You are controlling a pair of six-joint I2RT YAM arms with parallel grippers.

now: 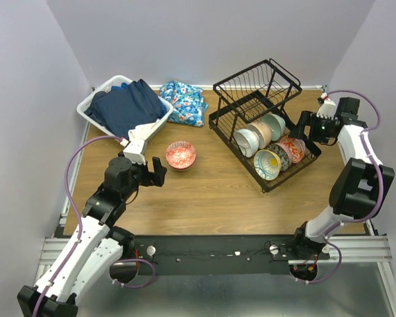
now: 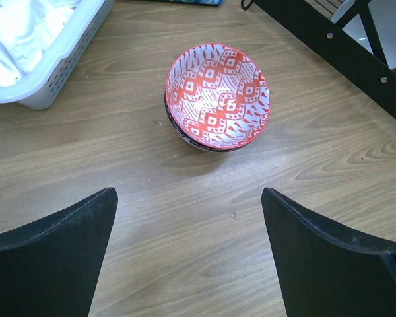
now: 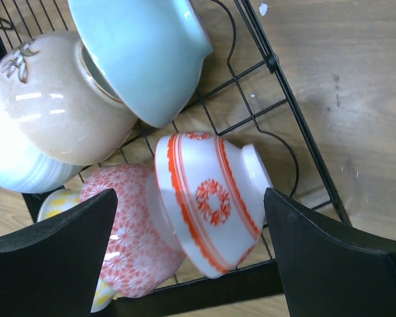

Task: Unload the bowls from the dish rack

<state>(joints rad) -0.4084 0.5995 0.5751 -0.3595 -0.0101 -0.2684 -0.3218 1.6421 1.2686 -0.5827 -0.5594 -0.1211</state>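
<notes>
The black wire dish rack (image 1: 257,84) stands at the back right. Its lower tier holds several bowls on edge: white (image 1: 245,142), tan (image 1: 260,134), mint green (image 1: 274,125), yellow with teal rim (image 1: 266,164), pink floral (image 1: 282,156) and white with red-orange bands (image 1: 294,148). My right gripper (image 1: 302,129) is open at the rack's right side. In the right wrist view its jaws (image 3: 190,195) straddle the banded bowl (image 3: 214,198) without touching it. A red patterned bowl (image 1: 181,155) sits on the table, stacked on a dark bowl. My left gripper (image 1: 160,170) is open and empty just short of it (image 2: 218,96).
A white laundry basket (image 1: 92,105) with dark blue clothes stands at the back left, and it shows in the left wrist view (image 2: 66,59). A blue patterned cloth (image 1: 185,102) lies beside it. The rack's black frame (image 2: 343,46) runs to the right of the red bowl.
</notes>
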